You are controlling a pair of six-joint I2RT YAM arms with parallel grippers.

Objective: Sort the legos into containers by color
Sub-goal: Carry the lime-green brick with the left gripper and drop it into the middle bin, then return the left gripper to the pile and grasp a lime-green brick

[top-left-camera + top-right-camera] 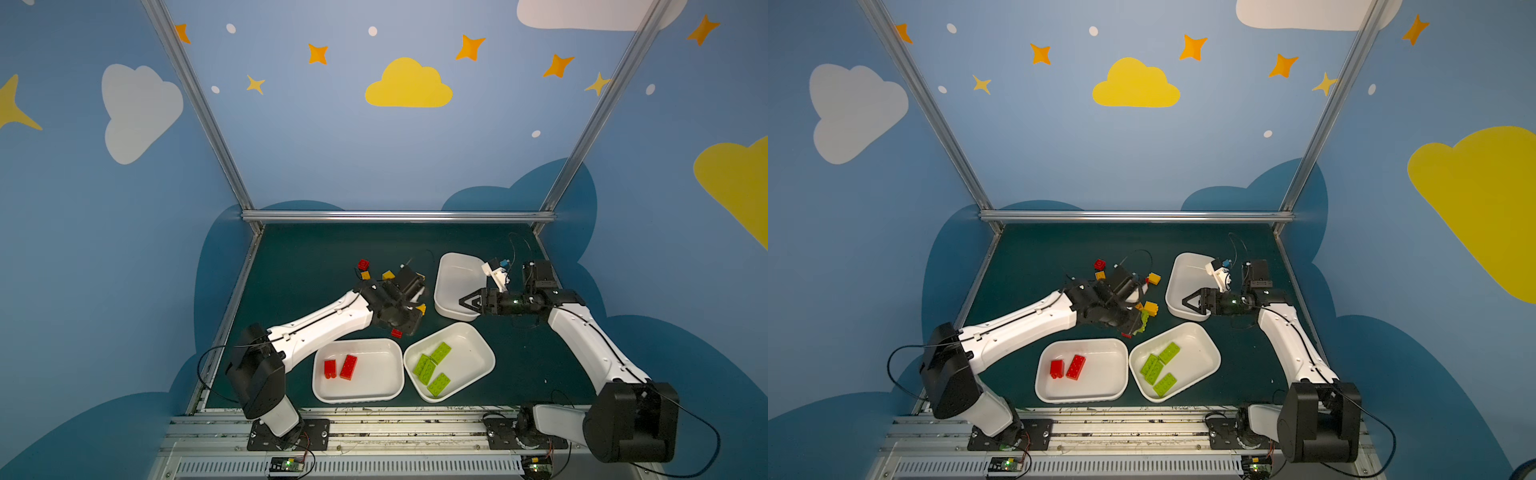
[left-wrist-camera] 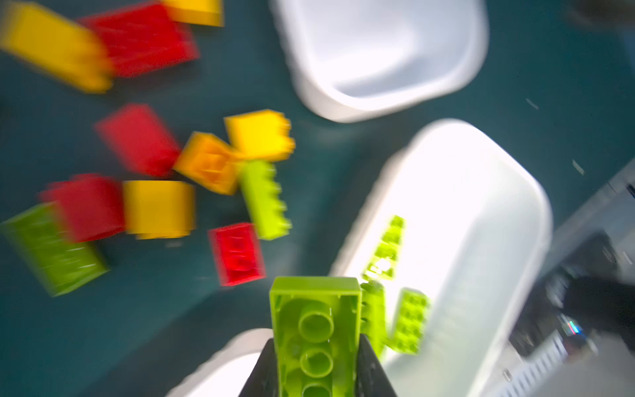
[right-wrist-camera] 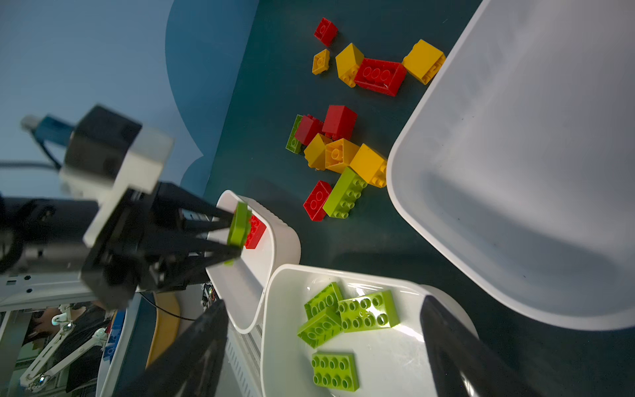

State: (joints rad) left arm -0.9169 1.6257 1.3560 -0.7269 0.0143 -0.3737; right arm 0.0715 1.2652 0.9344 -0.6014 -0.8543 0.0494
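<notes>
Well, had green brick (image 2: 316,330) pinched across its width in left fingers (image 2: 259,374), off the surface (image 1: 316,257) near green tray (image 1: 467,361), presumably for a drop there. Right fingers (image 3: 450,343) spread over empty tray (image 3: 515,172), probably parked clear. Unsorted pile (image 3: 340,154) beside it.

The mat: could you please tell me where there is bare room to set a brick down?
Bare mat lies between the back rail and the loose bricks, and between the green-brick tray and the right arm. The far tray holds nothing. It is crowded where the bricks pile beside the far tray.
</notes>
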